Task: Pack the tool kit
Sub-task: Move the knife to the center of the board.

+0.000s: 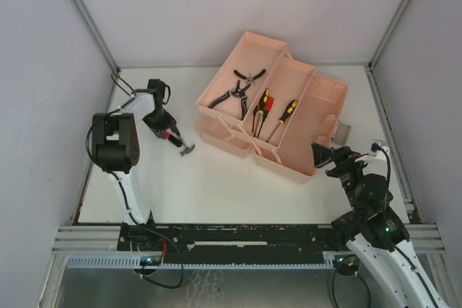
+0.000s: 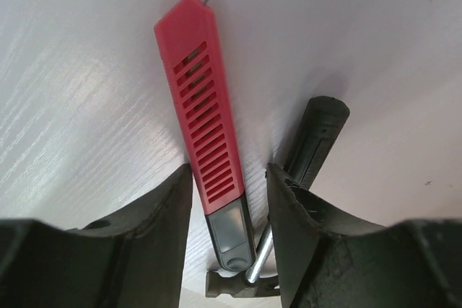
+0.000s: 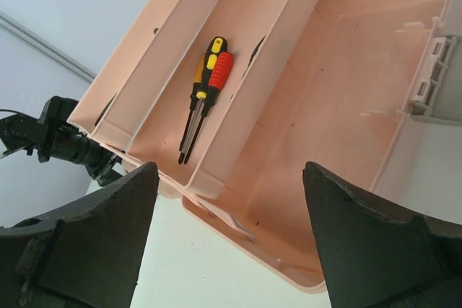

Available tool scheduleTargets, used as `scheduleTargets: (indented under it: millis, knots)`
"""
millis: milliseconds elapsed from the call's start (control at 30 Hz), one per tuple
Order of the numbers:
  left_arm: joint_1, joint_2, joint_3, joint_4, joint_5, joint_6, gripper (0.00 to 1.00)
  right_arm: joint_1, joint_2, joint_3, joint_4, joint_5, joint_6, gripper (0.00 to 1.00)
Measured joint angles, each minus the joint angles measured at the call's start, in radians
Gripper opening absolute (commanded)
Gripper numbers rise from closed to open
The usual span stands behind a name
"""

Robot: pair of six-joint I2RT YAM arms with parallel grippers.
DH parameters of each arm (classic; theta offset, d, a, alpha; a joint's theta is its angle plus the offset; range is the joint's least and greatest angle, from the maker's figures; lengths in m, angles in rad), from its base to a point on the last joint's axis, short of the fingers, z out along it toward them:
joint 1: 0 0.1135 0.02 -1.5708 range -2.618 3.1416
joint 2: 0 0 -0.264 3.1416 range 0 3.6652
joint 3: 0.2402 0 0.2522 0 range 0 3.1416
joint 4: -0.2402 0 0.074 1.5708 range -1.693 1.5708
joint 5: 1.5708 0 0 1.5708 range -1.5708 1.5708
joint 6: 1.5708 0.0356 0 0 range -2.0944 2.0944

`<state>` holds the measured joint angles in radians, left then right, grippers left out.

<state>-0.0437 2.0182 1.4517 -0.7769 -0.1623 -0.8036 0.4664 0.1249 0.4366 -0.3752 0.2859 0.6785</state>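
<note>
The pink toolbox (image 1: 328,99) stands open in the middle with its trays fanned out. Pliers (image 1: 238,89) lie in the left tray and screwdrivers (image 1: 264,108) in the middle tray. My left gripper (image 1: 166,132) is low over the table left of the box. In the left wrist view its open jaws (image 2: 229,178) straddle a red utility knife (image 2: 204,102) with a small gap each side. A small hammer (image 2: 315,135) with a black handle lies beside the knife, its head just past the knife's grey end. My right gripper (image 1: 320,155) is open and empty at the box's near right corner.
The right wrist view looks into the box's bare lower compartment (image 3: 339,106) and at the screwdrivers (image 3: 207,81) in their tray. A grey latch (image 1: 342,133) sits on the box's right side. White walls enclose the table on three sides.
</note>
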Motion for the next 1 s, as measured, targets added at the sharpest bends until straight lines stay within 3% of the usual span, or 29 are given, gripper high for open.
scheduleTargets:
  millis: [233, 433, 833, 1000]
  knots:
    - [-0.005, -0.031, -0.047, 0.012, -0.017, -0.043, 0.3, 0.0, 0.0, 0.0, -0.018, 0.028, 0.002, 0.81]
    - [-0.037, -0.139, -0.204, 0.095, -0.021, -0.061, 0.26, 0.0, 0.0, 0.0, -0.025, 0.054, 0.009, 0.81]
    - [-0.248, -0.541, -0.694, 0.289, -0.096, -0.155, 0.27, -0.001, -0.007, 0.0, -0.029, 0.096, 0.043, 0.81]
    - [-0.363, -0.658, -0.813, 0.336, -0.171, -0.212, 0.38, -0.001, -0.011, -0.004, -0.025, 0.114, 0.065, 0.81]
